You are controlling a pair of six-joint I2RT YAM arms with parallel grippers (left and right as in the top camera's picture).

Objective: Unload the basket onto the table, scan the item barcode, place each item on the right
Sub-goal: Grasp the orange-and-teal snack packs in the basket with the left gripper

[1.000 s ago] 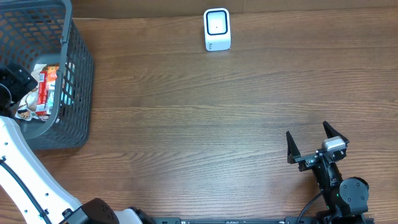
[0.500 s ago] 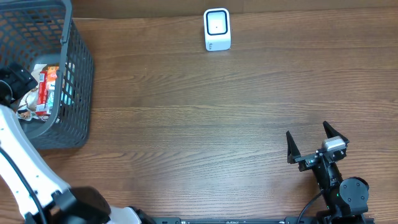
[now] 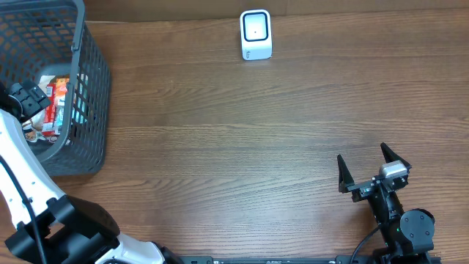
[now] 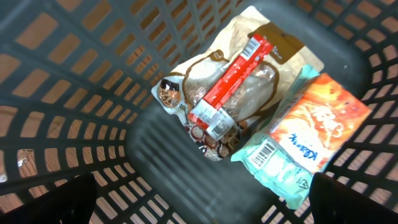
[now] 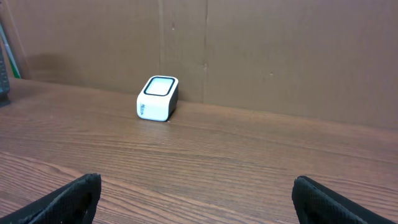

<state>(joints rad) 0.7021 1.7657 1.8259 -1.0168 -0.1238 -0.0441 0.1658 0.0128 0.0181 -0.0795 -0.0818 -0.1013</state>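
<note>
- A dark grey mesh basket (image 3: 91,110) stands at the far left of the wooden table (image 3: 234,147).
- Three packaged items lie in the basket, close together and touching.
- The first is a clear and beige snack bag (image 4: 217,106) of brown nuts or the like. The second, a slim red packet, lies on top of it at a slant.
- A small striped code patch shows at the far end of that red packet, too small to read.
- The third is an orange and teal packet (image 4: 305,146), just right of the bag in the left wrist view, with one edge tucked against it.
- A printed barcode (image 4: 264,152) faces up on the packet's teal end, next to the bag.
- The left gripper (image 3: 28,99) hangs above the basket's near left part and looks down into it. Its fingers (image 4: 62,202) are spread wide at the lower corners of the wrist view, clear of all three items and holding nothing.
- The white barcode scanner (image 3: 256,34) stands at the far edge of the table near the middle, well apart from the basket. A brown cardboard wall (image 5: 280,50) is behind it.
- The right gripper (image 3: 363,165) sits at the near right of the table and points toward the far side. Its fingers (image 5: 68,199) are fully apart and empty, with bare wood between them.
</note>
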